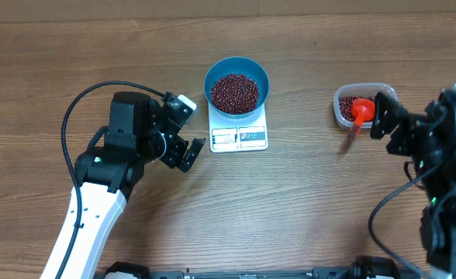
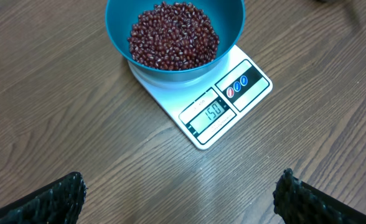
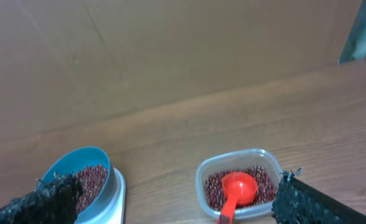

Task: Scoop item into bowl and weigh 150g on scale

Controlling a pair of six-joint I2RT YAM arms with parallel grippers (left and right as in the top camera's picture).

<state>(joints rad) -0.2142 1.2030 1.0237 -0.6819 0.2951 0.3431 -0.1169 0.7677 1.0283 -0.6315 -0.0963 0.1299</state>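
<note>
Noted left of centre: left gripper (image 1: 188, 130), jaws wide apart, empty; likewise right gripper (image 1: 387, 124) at right edge. Upper centre: beans (image 2: 173, 34) heaped in bowl (image 2: 233, 25) atop scale (image 2: 251, 93); display (image 2: 209, 112) apparently reading 150. Judged weighing stage, target met; next calls only for keeping clear. Far right: scoop (image 3: 238, 188) resting in tub (image 3: 205, 171), partly masked.

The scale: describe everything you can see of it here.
The scale is a small flat white rectangular slab, plastic-looking, lying level on the wooden table. One edge carries a display that appears to read 150 and a label with red and blue marks. The teal bowl of beans sits on it; nothing else touches it.
</note>
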